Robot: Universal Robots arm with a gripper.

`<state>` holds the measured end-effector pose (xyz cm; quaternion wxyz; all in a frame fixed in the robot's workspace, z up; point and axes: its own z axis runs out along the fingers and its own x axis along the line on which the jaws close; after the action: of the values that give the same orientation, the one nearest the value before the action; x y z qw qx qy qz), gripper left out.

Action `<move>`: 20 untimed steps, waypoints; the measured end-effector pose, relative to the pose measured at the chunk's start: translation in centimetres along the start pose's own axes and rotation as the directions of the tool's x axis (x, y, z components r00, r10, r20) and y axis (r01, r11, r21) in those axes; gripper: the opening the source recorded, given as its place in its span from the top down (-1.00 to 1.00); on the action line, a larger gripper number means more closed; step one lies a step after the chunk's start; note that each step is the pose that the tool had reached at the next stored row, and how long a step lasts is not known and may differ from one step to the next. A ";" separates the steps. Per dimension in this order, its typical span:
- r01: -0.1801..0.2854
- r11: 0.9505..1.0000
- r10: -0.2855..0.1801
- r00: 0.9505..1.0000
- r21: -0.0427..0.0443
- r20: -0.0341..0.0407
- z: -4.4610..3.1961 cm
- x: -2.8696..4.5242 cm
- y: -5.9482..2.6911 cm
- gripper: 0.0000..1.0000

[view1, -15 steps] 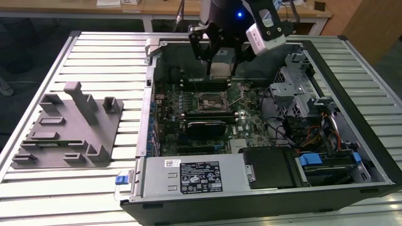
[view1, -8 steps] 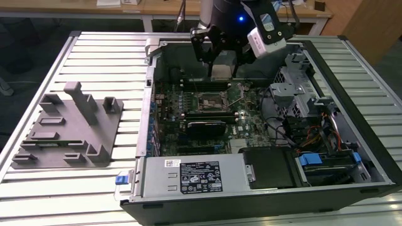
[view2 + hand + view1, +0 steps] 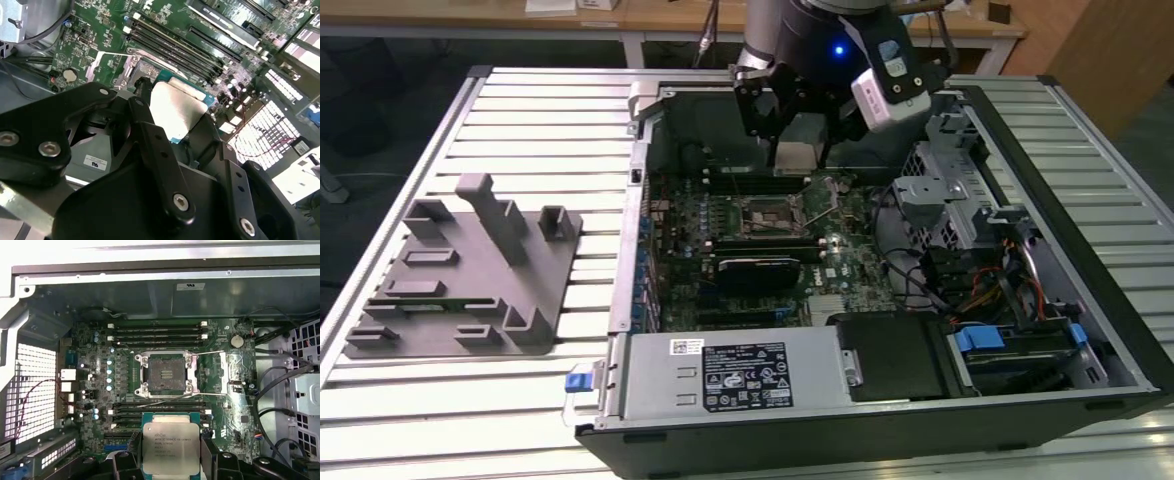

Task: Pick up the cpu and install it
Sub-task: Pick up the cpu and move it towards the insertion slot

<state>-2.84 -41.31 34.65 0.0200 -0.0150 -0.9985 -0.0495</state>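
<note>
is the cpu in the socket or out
Out. The gripper holds the cpu, and the socket lies bare with no chip in it.

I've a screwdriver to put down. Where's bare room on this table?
On the table the slats are bare beyond the grey fixture and at the exterior view's right of the computer case. Inside the case is crowded, with the hand gripping the chip.
</note>
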 end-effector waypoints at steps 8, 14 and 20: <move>0.000 1.000 0.000 1.000 0.000 -0.004 0.88 -0.64 0.53 -0.09; 0.000 1.000 0.000 1.000 0.000 -0.004 1.42 -0.96 0.86 -0.09; 0.000 1.000 0.000 1.000 0.000 -0.004 1.94 -1.43 1.16 -0.09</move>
<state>-1.45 -40.00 32.77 0.0218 -0.0150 -0.9984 -0.0495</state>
